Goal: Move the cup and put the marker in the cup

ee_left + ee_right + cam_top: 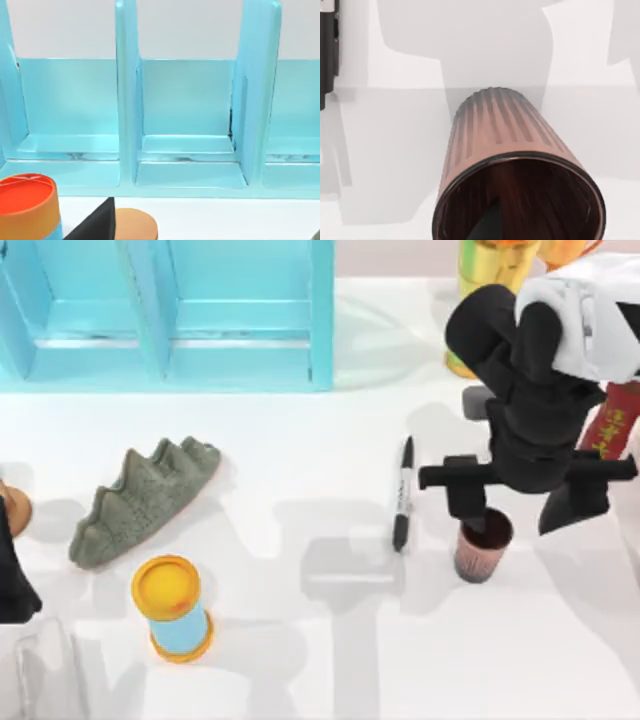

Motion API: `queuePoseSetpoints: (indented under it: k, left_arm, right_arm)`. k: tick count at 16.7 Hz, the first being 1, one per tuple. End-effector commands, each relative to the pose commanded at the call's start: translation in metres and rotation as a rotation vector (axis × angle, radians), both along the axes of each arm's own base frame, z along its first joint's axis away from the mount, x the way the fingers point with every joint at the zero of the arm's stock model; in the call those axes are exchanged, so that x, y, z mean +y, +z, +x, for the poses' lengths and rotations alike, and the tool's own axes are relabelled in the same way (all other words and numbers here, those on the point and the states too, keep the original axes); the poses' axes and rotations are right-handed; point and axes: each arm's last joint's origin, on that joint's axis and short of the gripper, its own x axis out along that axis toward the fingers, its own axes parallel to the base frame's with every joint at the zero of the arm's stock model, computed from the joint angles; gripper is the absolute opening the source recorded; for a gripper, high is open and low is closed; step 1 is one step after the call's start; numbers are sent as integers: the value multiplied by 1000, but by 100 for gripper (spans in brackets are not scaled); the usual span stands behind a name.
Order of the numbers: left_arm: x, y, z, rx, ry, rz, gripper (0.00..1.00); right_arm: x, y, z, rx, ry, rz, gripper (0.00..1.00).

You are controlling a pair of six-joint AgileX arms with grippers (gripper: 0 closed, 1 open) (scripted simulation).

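At four o'clock on the desk (300, 660), my right pincer (478, 523) hovers over the cup (483, 550), a finger inside its rim; light, stiff, ribbed.

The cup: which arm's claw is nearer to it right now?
Right. The right claw is directly over the cup, with a finger reaching inside its rim. The left arm sits parked at the table's far left edge, well away from the cup.
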Motion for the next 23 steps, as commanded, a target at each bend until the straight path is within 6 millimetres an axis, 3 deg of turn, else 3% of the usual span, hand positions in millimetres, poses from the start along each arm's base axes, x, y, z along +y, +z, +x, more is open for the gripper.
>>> queuePoseSetpoints:
  k: [2, 13, 16, 20, 23]
  left_arm:
    - [0, 0, 0, 0, 0, 0, 100]
    - [0, 0, 0, 0, 0, 0, 100]
    - [0, 0, 0, 0, 0, 0, 100]
    - [0, 0, 0, 0, 0, 0, 100]
    - [0, 0, 0, 0, 0, 0, 100]
  right_arm:
    - [0, 0, 0, 0, 0, 0, 100]
    - [1, 7, 3, 5, -3, -3, 100]
    - [6, 36, 9, 12, -3, -7, 100]
    - [6, 104, 10, 12, -2, -5, 100]
    - [2, 139, 4, 5, -2, -3, 100]
